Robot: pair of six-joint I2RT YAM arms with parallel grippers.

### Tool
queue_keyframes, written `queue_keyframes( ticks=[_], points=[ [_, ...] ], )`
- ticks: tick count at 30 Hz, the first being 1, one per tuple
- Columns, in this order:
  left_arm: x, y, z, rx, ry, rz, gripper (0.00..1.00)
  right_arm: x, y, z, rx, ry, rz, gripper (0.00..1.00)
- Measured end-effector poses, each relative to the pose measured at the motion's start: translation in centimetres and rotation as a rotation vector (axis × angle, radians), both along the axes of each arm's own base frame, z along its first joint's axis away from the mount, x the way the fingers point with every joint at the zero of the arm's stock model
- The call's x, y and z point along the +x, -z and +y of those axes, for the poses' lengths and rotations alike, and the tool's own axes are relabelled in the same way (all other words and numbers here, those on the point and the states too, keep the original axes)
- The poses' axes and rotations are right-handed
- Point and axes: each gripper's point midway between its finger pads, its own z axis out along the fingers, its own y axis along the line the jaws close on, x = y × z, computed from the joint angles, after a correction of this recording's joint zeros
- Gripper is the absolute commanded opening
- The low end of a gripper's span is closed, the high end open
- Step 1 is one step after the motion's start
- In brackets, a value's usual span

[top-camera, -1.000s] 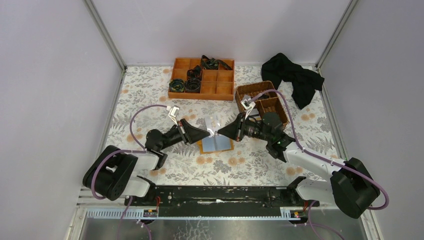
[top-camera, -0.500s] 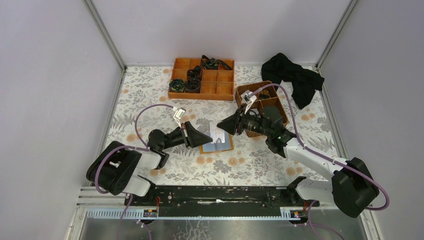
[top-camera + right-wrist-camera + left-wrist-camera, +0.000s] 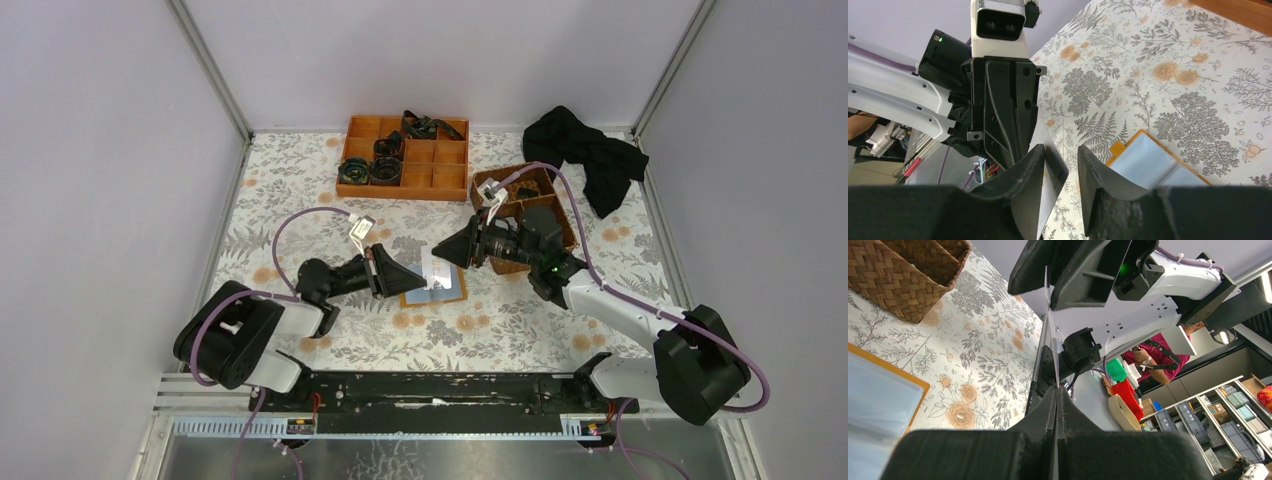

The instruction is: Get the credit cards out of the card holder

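no text, number or logo can be read anywhere, not even on the card holder (image 3: 448,290).

My left arm (image 3: 325,282) lies low, forearm reaching toward 3 o'clock. My left gripper (image 3: 417,271) is pinched flat on a card (image 3: 1050,325). My right arm (image 3: 610,310) stretches toward 9 o'clock, nose to nose with it. My right gripper (image 3: 1061,149) has its fingers parted, close to the left tip.

The card holder (image 3: 447,291) is partly hidden by the white card (image 3: 433,267) above it. The card's print is too small to read. In the left wrist view the picture's left edge cuts the card holder off.
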Motion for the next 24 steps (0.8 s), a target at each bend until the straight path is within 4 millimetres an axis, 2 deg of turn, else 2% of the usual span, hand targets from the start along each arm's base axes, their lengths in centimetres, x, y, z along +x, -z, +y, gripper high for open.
queue_keyframes(
  ticks=[8,11,16,19,20,22,24],
  points=[
    [0.7,-1.1,-0.3,-0.018,-0.009,-0.030,0.00,-1.3,0.7,-0.2,0.013,-0.034,0.027,0.39],
    [1.1,-1.5,-0.3,-0.028,-0.024,-0.037,0.00,-2.1,0.6,-0.6,0.020,-0.040,0.026,0.28],
    [1.7,-2.1,-0.4,-0.041,-0.043,-0.049,0.00,-2.7,-0.3,-1.0,0.041,-0.043,0.009,0.01],
    [1.8,-2.2,-0.4,-0.044,-0.050,-0.048,0.00,-2.9,-0.8,-1.0,0.049,-0.048,0.000,0.00],
    [1.8,-2.2,-0.4,-0.044,-0.050,-0.048,0.02,-2.9,-0.7,-1.0,0.049,-0.047,0.001,0.00],
    [1.9,-1.9,-0.5,-0.042,-0.052,-0.040,0.27,-2.8,-0.6,-1.1,0.043,-0.037,0.006,0.00],
    [2.1,-1.5,-0.7,-0.036,-0.052,-0.024,0.45,-2.3,0.1,-1.3,0.014,-0.008,0.026,0.00]
  ],
)
